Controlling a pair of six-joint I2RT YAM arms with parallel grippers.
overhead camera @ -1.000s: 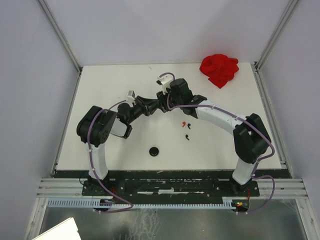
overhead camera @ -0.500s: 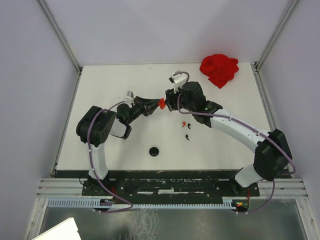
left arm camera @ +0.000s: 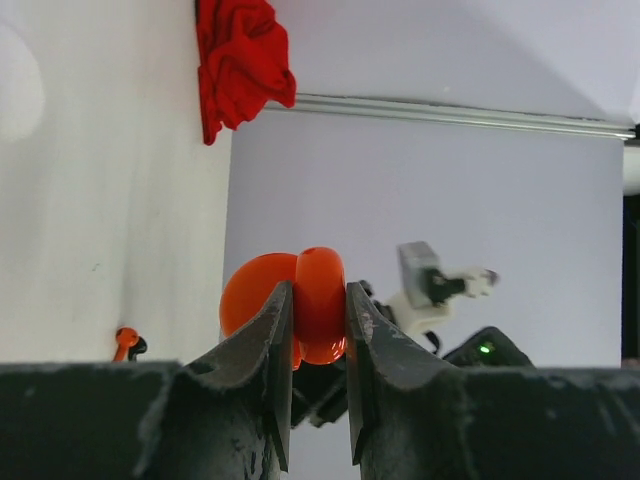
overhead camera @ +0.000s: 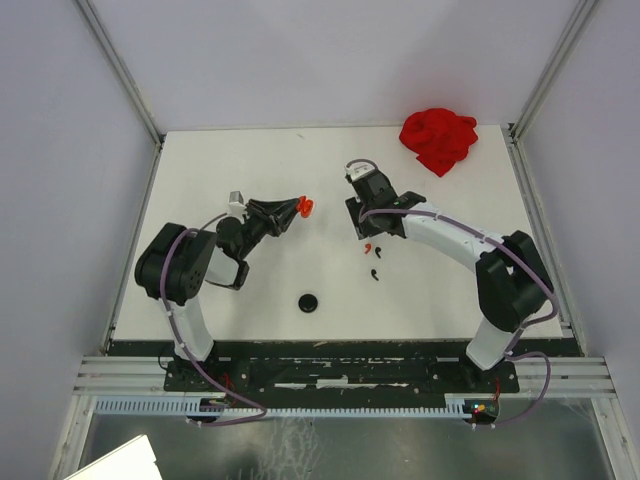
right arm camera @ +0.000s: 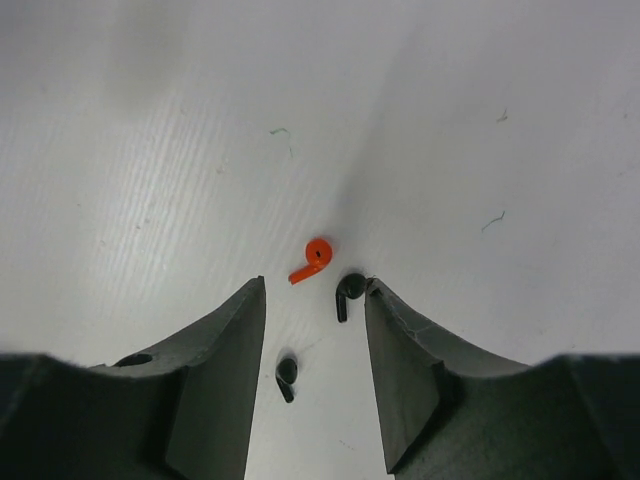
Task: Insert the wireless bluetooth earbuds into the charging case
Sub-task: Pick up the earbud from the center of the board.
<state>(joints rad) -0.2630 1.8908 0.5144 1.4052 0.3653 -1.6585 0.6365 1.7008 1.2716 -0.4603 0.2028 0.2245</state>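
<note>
Left gripper (left arm camera: 318, 300) clenched on the red charging case (left arm camera: 305, 315), gripped between both fingers. Right gripper (right arm camera: 314, 287) released, jaws spread above one red earbud (right arm camera: 313, 258) and two black earbuds (right arm camera: 347, 290), all lying loose on the white table (overhead camera: 450, 290), apart from the case

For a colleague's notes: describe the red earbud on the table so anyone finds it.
On the table, look ahead of the open right gripper. There the red earbud lies beside two black earbuds, alike in comma shape; only its colour differs.
</note>
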